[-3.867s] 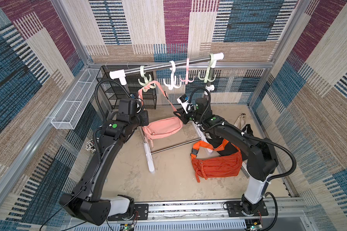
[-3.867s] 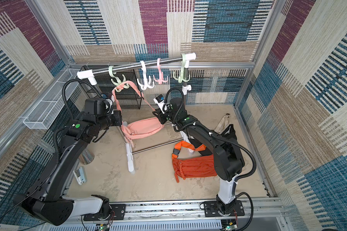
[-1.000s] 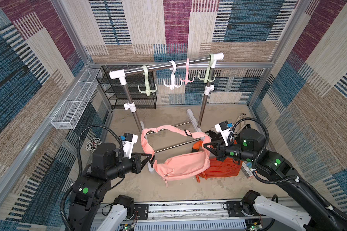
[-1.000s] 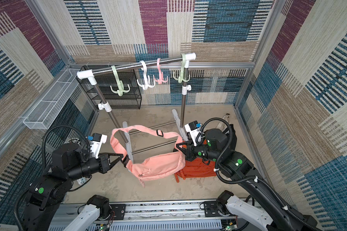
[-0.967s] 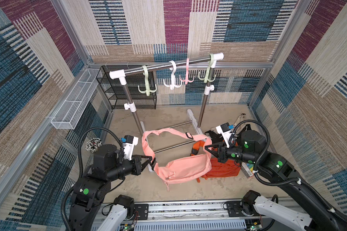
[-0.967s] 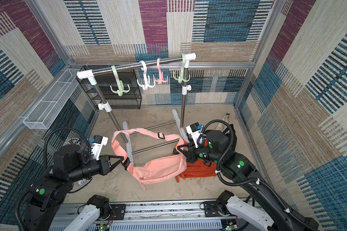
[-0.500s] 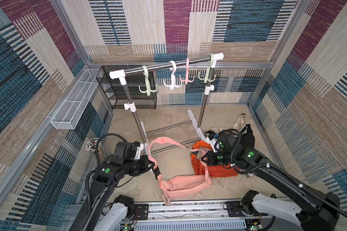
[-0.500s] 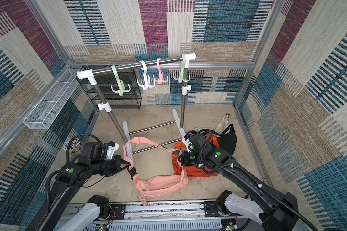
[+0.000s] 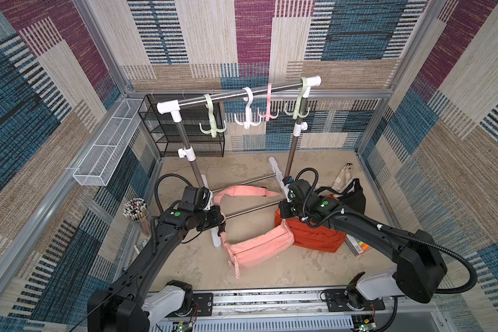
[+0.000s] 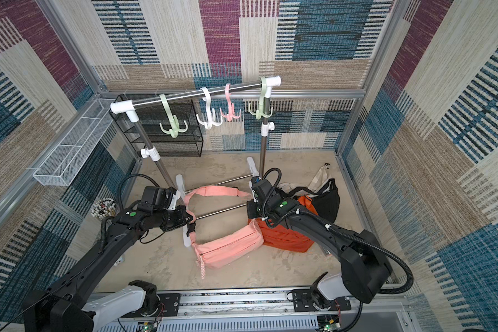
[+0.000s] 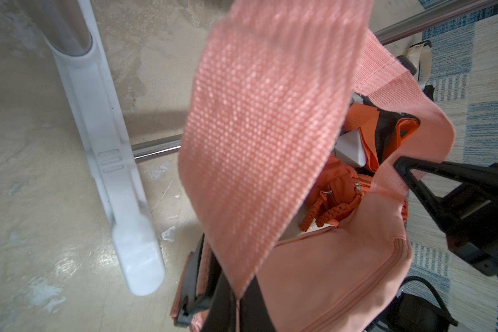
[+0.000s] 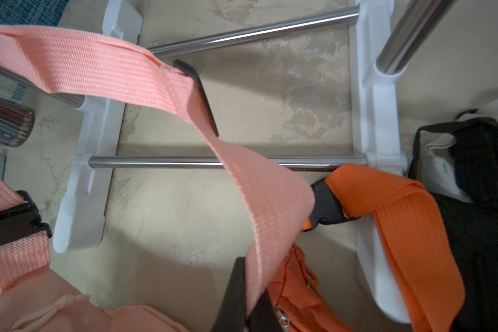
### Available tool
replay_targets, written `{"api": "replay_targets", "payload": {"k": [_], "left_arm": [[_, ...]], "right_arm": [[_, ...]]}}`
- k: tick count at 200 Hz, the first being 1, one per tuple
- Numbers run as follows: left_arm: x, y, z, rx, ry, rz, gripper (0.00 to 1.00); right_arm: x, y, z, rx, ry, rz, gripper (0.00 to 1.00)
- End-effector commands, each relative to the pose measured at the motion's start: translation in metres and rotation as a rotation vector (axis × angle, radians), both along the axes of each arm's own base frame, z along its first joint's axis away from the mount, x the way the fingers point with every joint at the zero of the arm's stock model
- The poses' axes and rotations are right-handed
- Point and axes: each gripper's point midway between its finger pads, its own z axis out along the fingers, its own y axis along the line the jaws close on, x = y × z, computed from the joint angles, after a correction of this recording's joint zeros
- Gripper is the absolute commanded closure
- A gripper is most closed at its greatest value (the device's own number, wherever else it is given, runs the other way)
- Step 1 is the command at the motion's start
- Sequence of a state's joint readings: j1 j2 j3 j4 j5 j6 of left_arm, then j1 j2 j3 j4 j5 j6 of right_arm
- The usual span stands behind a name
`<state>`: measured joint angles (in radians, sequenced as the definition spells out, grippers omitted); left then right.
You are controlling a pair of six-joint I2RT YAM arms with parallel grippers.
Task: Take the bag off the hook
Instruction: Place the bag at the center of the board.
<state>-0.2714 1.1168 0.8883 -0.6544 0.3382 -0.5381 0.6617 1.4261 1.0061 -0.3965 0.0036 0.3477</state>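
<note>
The pink bag (image 9: pixel 256 247) is a salmon waist pack with a zip along its front. It lies on the bench (image 9: pixel 270 276) in front of the rack's feet, well below the pale green hook (image 9: pixel 212 126), and its right end touches an orange bag (image 9: pixel 314 235). Its strap (image 9: pixel 243 191) loops up and back between the arms. The left end effector (image 11: pixel 236 301) is clamped on the webbing near the black buckle (image 12: pixel 9 218), and the right end effector (image 12: pixel 246 299) is clamped on the other end. In both top views the wrist housings hide the fingertips, and only the wrist views show the pinch. In the left wrist view the webbing is blurred and blocks much of the picture.
</note>
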Motion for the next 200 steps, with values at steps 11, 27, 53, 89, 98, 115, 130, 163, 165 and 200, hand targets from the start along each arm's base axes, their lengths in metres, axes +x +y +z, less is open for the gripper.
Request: {"api": "replay_targets", "payload": {"k": [11,27,53,89,98,115,130,163,165,200], "left_arm": [[0.017,0.009,0.003,0.068,-0.095,0.009,1.0],[0.021,0.012,0.003,0.096,-0.109,0.014,1.0],[0.028,0.014,0.005,0.131,-0.118,0.003,1.0],[0.035,0.017,-0.002,0.178,-0.093,-0.01,1.0],[0.036,0.018,-0.004,0.183,-0.09,-0.01,1.0],[0.037,0.017,-0.006,0.189,-0.099,-0.015,0.98],[0.04,0.019,-0.007,0.206,-0.112,-0.017,0.96],[0.049,0.019,-0.014,0.234,-0.103,-0.037,0.91],[0.05,0.019,-0.014,0.234,-0.102,-0.038,0.9],[0.059,0.01,-0.023,0.217,-0.067,-0.065,0.89]], "right_arm": [[0.021,-0.004,0.009,-0.009,-0.116,-0.053,0.98],[0.024,-0.006,0.006,-0.007,-0.128,-0.077,0.97],[0.032,-0.006,-0.002,-0.017,-0.131,-0.104,0.94],[0.046,-0.009,-0.021,-0.08,-0.142,-0.137,0.93],[0.048,-0.009,-0.025,-0.092,-0.149,-0.137,0.93],[0.052,-0.007,-0.031,-0.1,-0.161,-0.132,0.93],[0.055,-0.004,-0.035,-0.094,-0.18,-0.118,0.93],[0.067,-0.003,-0.047,-0.114,-0.172,-0.112,0.93],[0.068,-0.004,-0.048,-0.114,-0.171,-0.114,0.93],[0.076,-0.014,-0.066,-0.116,-0.125,-0.151,0.93]]}}
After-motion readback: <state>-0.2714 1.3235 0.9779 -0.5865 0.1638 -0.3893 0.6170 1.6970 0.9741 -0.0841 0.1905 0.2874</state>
